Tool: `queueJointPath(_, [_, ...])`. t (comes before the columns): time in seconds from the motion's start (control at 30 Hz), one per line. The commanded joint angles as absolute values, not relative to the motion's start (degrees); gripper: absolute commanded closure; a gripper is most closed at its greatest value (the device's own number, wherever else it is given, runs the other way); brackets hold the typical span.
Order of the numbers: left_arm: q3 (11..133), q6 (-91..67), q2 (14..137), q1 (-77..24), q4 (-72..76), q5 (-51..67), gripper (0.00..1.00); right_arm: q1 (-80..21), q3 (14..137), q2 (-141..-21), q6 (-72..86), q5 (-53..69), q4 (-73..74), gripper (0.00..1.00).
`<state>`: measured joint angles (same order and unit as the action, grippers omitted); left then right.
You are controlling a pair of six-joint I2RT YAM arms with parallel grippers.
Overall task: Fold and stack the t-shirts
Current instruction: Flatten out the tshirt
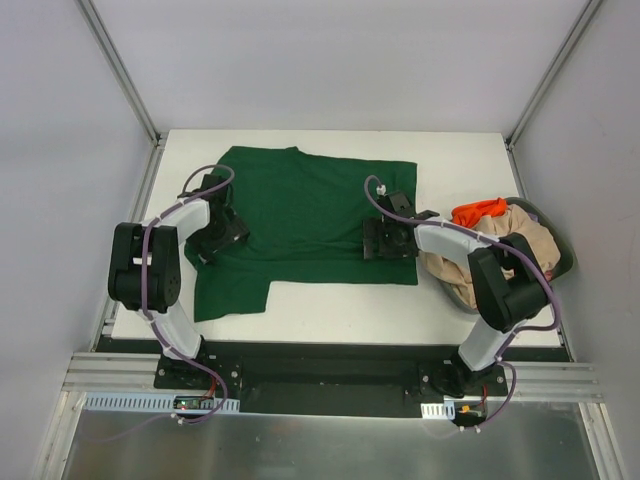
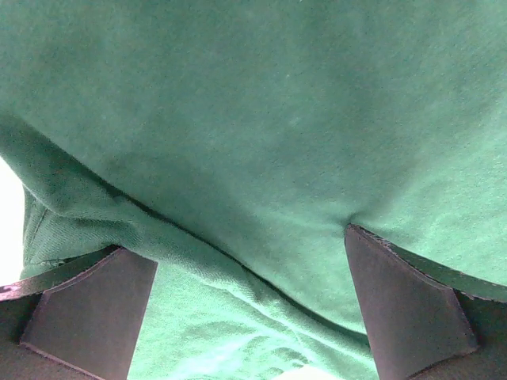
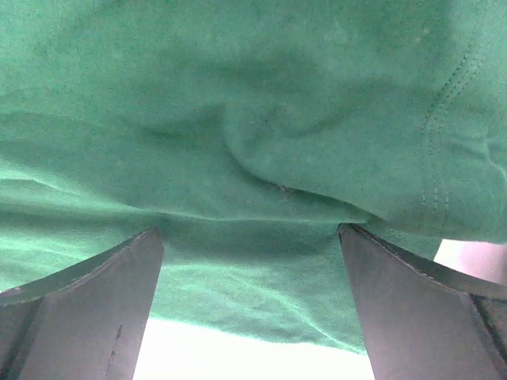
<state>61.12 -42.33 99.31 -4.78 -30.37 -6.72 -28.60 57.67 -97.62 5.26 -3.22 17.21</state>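
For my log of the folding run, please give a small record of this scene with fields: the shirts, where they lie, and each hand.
green t-shirt: spread out on the table, unfolded
left hand: open, low over the shirt's left part, near a sleeve
right hand: open, low over the shirt's right edge
basket: at the table's right side
in basket: beige t-shirt, orange t-shirt, both crumpled
folded stack: none visible

Bright, even light — soft shadows; green t-shirt [image 2: 277,119] blurs close-up in wrist views.
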Motion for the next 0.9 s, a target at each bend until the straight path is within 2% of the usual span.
queueJointPath(0.0, [62.49,-40.7,99.85,-4.04,-29.18,-8.35,0.01,-27.95,58.45,-99.76,4.31,-2.2,18.28,0.04])
queueJointPath(0.17, [59.08,-41.22,92.13,-4.04,-30.93,-7.91,0.01,-28.82,57.31,-95.02,2.11,-0.61,18.46,0.04])
queueJointPath(0.3, [53.45,-44.11,81.24,-4.04,-34.36,-7.91,0.01,-31.28,55.38,-88.53,0.71,-2.28,18.9,0.04])
queueJointPath(0.47, [45.54,-54.64,68.93,-4.04,-44.36,-13.09,0.01,-32.78,49.85,-79.12,1.84,-3.78,17.41,0.04])
queueJointPath(0.67, [37.1,-63.62,60.74,-3.87,-53.87,-13.72,0.01,-32.96,43.95,-72.43,2.99,-0.62,13.18,0.04])
queueJointPath(0.77, [32.8,-66.0,57.4,-3.96,-54.58,-11.96,0.14,-33.05,43.86,-72.25,2.9,1.3,13.27,0.04])
queueJointPath(0.87, [30.06,-68.2,53.98,-3.87,-55.19,-12.57,0.17,-32.96,43.59,-72.33,2.64,2.11,12.83,0.04])
